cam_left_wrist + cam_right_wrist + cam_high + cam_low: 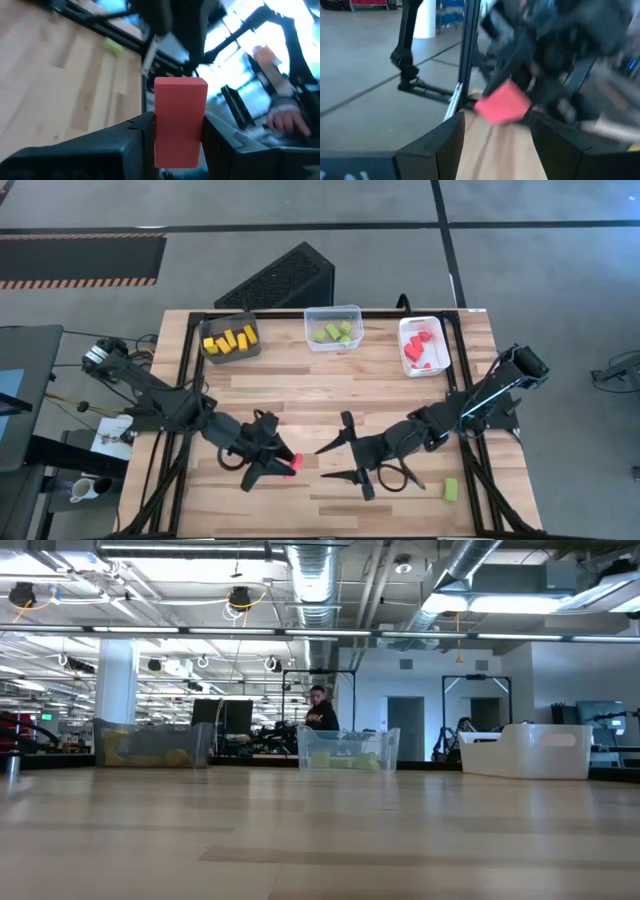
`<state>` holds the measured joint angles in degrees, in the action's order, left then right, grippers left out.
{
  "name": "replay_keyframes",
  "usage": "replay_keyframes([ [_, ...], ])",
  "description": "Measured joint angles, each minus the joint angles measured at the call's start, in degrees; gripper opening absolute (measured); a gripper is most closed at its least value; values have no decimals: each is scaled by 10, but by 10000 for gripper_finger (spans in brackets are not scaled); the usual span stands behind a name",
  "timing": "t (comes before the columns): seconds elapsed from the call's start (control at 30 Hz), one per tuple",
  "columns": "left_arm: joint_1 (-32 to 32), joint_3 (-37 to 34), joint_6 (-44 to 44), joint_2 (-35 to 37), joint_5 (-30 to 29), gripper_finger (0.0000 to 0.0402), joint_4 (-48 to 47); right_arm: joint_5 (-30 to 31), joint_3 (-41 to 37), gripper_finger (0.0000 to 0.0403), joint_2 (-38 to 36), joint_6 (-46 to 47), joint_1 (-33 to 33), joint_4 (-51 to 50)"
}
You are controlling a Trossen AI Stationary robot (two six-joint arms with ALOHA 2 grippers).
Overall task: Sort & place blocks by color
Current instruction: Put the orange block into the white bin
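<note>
wood table [330, 390]; three bins along far edge; person [320, 712] behind.

Left gripper [177, 135] clamps an upright red block [180, 120] between its two dark fingers [105, 147], lifted off the table [55, 75]. A light green block [114, 46] lies farther off on the wood near the dark frame. A person's hand [285, 119] shows blurred beyond the table edge.
</note>
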<state>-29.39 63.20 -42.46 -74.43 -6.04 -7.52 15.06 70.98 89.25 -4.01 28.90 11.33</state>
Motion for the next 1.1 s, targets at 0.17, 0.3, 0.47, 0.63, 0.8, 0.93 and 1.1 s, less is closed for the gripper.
replay_keyframes([
  [0.17,57,-34,21,0,151,97,39,-3,3,244,0,-64,-9,37],
  [0.3,110,-81,-10,-1,269,98,129,-4,3,244,0,-67,-14,15],
  [0.47,152,-91,-28,-6,320,98,151,-10,3,244,0,-67,-24,1],
  [0.63,178,-91,-20,-7,326,99,152,-70,3,244,0,-55,-67,-25],
  [0.8,196,-91,-24,-7,326,99,145,-153,3,244,1,-46,-116,-49],
  [0.93,206,-91,-29,-7,328,99,145,-199,3,244,1,-81,-138,-47],
  [1.1,218,-91,-51,-7,341,99,146,-229,3,240,1,-135,-150,-58],
])
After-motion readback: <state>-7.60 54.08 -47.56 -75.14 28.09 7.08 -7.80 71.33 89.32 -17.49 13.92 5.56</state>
